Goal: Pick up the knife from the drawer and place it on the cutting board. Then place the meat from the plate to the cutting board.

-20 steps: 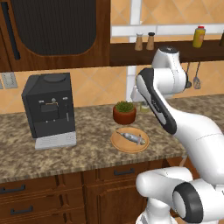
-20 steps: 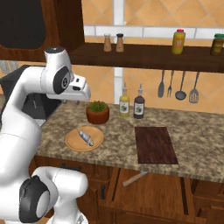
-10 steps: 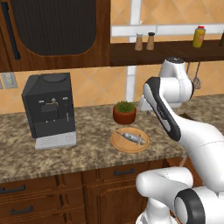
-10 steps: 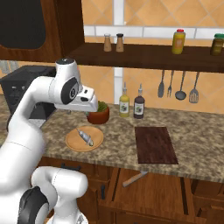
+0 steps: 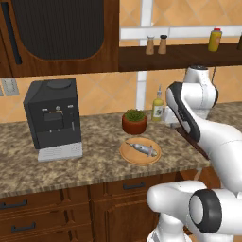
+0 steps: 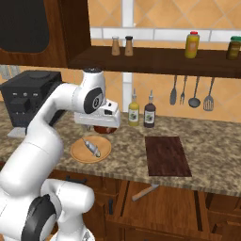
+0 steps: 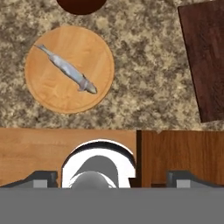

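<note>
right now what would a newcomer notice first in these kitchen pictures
The big white robot arm dominates, rising over the speckled stone counter with its open gripper looking straight down. Below it, a small grey-silver fish-like piece of meat lies on a round tan wooden plate. To the right, apart from the plate, a flat dark reddish-brown wooden cutting board lies bare.
</note>
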Robot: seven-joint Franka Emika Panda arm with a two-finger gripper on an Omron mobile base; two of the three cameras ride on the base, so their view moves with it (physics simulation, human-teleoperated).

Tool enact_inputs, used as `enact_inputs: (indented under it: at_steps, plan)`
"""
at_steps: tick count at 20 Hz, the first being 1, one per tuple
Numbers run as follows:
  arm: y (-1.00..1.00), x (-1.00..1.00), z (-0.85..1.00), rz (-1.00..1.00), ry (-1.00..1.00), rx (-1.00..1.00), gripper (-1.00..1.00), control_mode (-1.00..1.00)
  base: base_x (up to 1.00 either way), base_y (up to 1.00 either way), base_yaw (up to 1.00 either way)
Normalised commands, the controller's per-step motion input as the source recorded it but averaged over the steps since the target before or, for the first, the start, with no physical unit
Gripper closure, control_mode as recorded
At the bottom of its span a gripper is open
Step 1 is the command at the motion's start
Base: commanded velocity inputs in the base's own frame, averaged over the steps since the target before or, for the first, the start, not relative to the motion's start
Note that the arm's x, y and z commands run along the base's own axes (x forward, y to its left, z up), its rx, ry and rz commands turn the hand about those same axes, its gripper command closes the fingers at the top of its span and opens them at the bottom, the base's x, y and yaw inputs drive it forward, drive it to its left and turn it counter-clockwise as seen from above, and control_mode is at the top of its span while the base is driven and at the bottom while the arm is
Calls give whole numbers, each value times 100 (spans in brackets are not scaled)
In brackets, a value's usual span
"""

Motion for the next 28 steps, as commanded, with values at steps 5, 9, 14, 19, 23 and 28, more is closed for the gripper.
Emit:
enact_inputs:
  at_steps: [5,9,14,19,23,28]
  plan:
    - [-41,-2,-36,0,11,0,-100,-100,0,0,0]
    - [-34,-19,-43,0,1,0,-100,-100,0,0,0]
    - [-7,-36,-54,0,3,-1,-100,-100,0,0,0]
    - [-31,-48,-60,0,13,0,-100,-100,0,0,0]
    - [-61,-21,-24,0,22,0,-100,-100,0,0,0]
    - [-75,-13,-49,0,19,0,-100,-100,0,0,0]
